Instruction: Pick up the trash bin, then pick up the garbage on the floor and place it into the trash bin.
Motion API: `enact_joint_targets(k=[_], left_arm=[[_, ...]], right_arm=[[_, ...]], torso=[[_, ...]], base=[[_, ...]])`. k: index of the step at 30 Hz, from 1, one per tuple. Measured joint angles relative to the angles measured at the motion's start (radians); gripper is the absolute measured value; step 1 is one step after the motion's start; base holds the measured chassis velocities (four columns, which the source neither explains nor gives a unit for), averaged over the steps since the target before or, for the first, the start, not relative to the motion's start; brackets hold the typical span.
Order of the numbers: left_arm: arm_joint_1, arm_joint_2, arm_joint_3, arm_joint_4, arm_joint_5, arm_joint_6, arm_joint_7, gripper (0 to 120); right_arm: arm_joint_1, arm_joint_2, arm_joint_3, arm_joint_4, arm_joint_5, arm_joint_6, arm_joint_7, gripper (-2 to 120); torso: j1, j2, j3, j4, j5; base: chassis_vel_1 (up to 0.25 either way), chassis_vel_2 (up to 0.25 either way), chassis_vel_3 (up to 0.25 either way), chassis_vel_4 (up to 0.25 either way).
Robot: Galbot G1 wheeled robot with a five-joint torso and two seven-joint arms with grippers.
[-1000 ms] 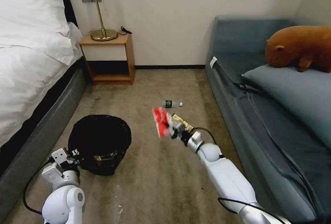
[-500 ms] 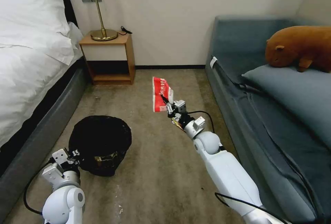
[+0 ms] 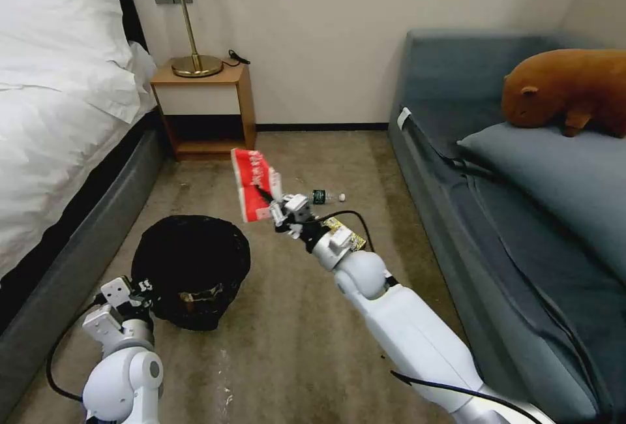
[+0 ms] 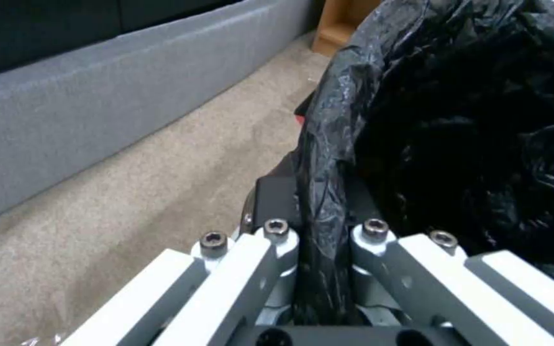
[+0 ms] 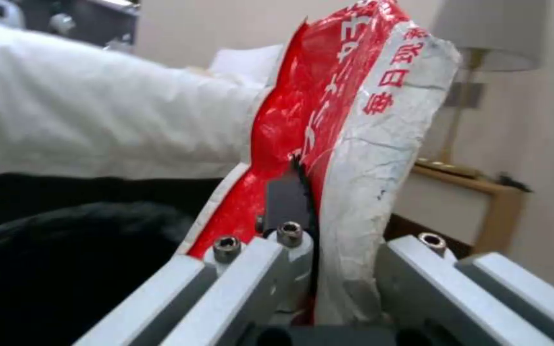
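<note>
Red-and-white packet in the air, on its way toward the bin.

The right gripper (image 3: 268, 197) pinches the red-and-white packet (image 3: 253, 184) by its lower edge, holding it upright above the carpet (image 3: 306, 339), at about one o'clock from the trash bin (image 3: 190, 271). The left gripper (image 3: 145, 291) is clamped on the bin's bag-covered rim at the bin's eight o'clock. The packet looks feather-light, thin and crinkly, likely to flop or slip, so a firm nip on a flat edge seems wisest. The bin's black liner is soft and slick; the hold probably needs the hard rim under it. On the tan carpet lie a small bottle (image 3: 326, 197) and a gold wrapper (image 3: 345, 236), at three o'clock from the packet, partly behind the arm. A bed (image 3: 45, 150) flanks the left, a grey sofa (image 3: 521, 215) the right, a nightstand (image 3: 205, 111) at twelve o'clock.
</note>
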Motion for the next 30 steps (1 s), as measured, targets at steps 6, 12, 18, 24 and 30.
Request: enact_joint_targets(k=[6,12,18,24,30], left_arm=[[-0.009,0.0,0.007,0.002,0.004,-0.003,-0.008,4],[-0.013,0.0,0.01,0.004,0.008,-0.004,-0.011,4],[-0.016,0.0,0.014,0.009,0.013,-0.006,-0.011,4],[-0.027,0.0,0.016,0.017,0.02,-0.007,-0.013,4],[-0.03,0.0,0.021,0.021,0.024,-0.007,-0.014,4]], right_arm=[[0.033,0.028,-0.096,-0.046,-0.029,0.009,-0.004,0],[0.095,0.062,-0.177,-0.169,-0.056,0.029,-0.001,0],[0.092,0.082,-0.186,-0.199,-0.074,0.03,0.021,0],[0.072,0.091,-0.191,-0.204,-0.1,0.019,0.03,8],[0.068,0.09,-0.188,-0.2,-0.088,-0.002,0.029,32]], torso=[[0.0,0.0,0.0,-0.0001,0.0001],[0.0,0.0,0.0,-0.0001,0.0],[0.0,0.0,0.0,0.0,0.0],[0.0,0.0,0.0,0.0,0.0001],[0.0,0.0,0.0,-0.0001,0.0001]], base=[[0.0,0.0,0.0,0.0],[0.0,0.0,0.0,0.0],[0.0,0.0,0.0,0.0],[0.0,0.0,0.0,0.0],[0.0,0.0,0.0,0.0]])
